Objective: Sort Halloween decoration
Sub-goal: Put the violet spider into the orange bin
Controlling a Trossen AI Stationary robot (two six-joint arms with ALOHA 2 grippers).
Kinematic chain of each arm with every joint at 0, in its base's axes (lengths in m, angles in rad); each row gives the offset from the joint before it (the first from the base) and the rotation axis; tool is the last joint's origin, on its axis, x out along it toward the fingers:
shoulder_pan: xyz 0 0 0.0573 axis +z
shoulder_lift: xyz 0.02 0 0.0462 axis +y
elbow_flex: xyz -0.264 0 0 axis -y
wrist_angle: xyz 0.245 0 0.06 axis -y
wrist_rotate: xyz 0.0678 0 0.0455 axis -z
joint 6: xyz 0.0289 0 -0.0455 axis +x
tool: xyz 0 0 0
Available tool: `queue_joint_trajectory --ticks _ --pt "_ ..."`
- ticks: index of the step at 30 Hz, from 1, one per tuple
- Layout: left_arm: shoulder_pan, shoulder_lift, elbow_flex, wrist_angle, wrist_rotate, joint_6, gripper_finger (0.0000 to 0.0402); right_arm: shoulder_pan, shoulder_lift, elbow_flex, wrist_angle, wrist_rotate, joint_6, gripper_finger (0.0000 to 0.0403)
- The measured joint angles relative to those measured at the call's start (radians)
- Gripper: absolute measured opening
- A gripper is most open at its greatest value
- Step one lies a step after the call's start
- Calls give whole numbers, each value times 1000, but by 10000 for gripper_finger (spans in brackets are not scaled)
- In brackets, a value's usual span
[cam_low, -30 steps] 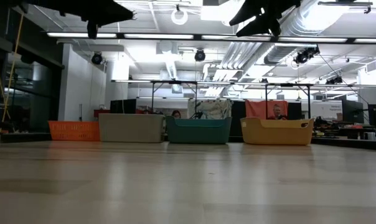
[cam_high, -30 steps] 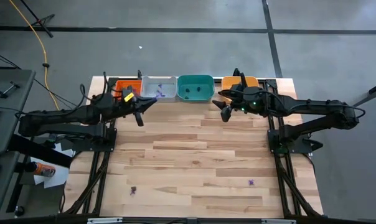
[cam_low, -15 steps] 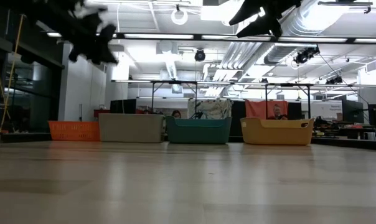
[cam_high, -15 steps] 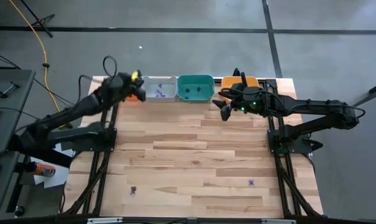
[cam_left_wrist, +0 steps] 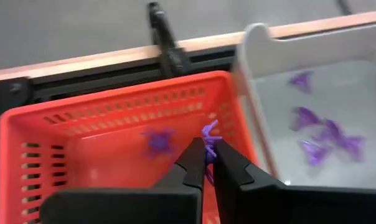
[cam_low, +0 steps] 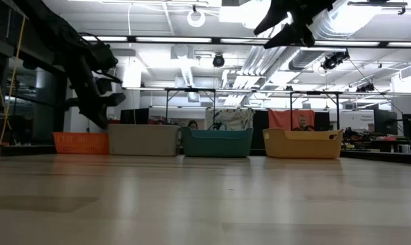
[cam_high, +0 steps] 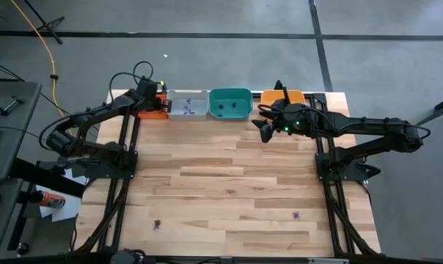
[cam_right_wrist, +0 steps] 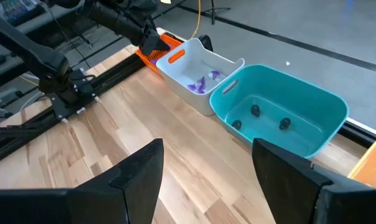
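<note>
Four trays line the tabletop's far edge. The red tray (cam_left_wrist: 63, 155) at the far-left corner holds one purple trinket (cam_left_wrist: 158, 140). Above it the left tool (cam_left_wrist: 206, 163) is closed on another purple piece (cam_left_wrist: 210, 132). The grey tray (cam_right_wrist: 203, 78) holds several purple trinkets (cam_right_wrist: 200, 82), the green tray (cam_right_wrist: 281, 106) three dark ones (cam_right_wrist: 255, 111). The orange tray (cam_high: 295, 96) is partly hidden by the right tool (cam_right_wrist: 206, 165), which hangs open. Two stray purple trinkets (cam_high: 295, 215) lie near the tabletop's near edge.
</note>
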Motion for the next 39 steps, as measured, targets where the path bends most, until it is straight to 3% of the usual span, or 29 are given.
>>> queue_joint_trajectory --ticks 7,18,26,30,34,36,39 --pt "-20 52 7 -10 -68 -15 26 0 0 0 -20 -1 -1 240" --pt "-21 -33 8 -20 -50 -61 145 0 0 0 -60 -3 -9 240" --pt "-47 -261 8 88 296 -174 165 0 0 0 -71 -19 -43 240" --pt "-147 -403 8 237 362 -221 156 0 0 0 -71 -34 -84 240" --pt "-325 -499 9 432 470 -157 150 0 0 0 -69 -58 -98 240" --pt "-431 -520 10 510 468 -139 149 0 0 0 -64 -62 -98 240" --pt "-592 -518 10 551 386 -133 146 1 0 0 -46 -90 -98 240"
